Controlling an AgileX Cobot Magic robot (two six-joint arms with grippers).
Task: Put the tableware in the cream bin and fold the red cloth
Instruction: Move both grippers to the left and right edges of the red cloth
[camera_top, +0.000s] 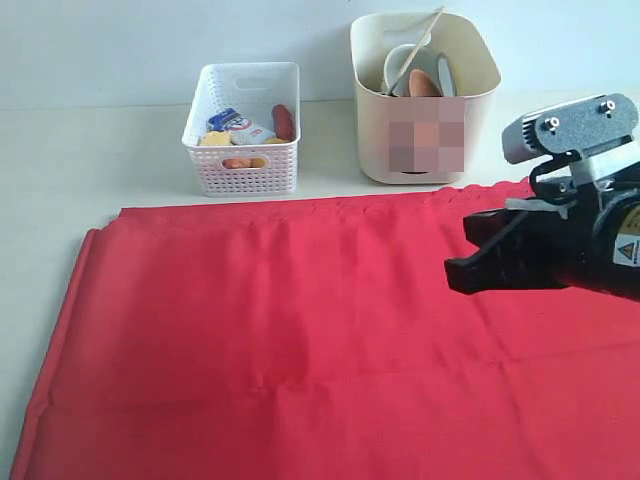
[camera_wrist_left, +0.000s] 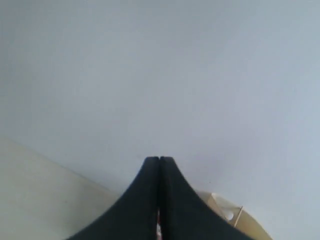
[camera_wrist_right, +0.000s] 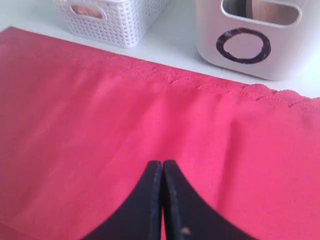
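Red cloth (camera_top: 300, 330) is laid flat on the worktop (camera_top: 80, 150), unfolded, and most of the near area is covered by it. Its scalloped far edge runs just in front of the cream bin (camera_top: 372, 120). A narrow roll is seen along the cloth's left edge; otherwise only light creases are seen.

Tableware is found inside the cream bin: brown plate (camera_top: 424, 83) stood on edge, pale bowl (camera_top: 403, 62) beside it, one chopstick (camera_top: 432, 22) sticking up past the rim (cup not clearly made out). The bin's black ring mark (camera_wrist_right: 243, 46) is turned toward the cloth.

White perforated basket (camera_top: 240, 165) is set left of the bin, apart from it, just behind the cloth's far edge. Milk carton (camera_top: 238, 124) and sausage (camera_top: 284, 122) are seen in it.

Right fingers (camera_wrist_right: 156, 171) are pressed together with nothing between them. They are held over the right part of the cloth, pointed left in the exterior view. They are not in contact with the fabric.

Left fingers (camera_wrist_left: 152, 166) are likewise closed tip to tip, empty, and aimed at a plain pale wall.
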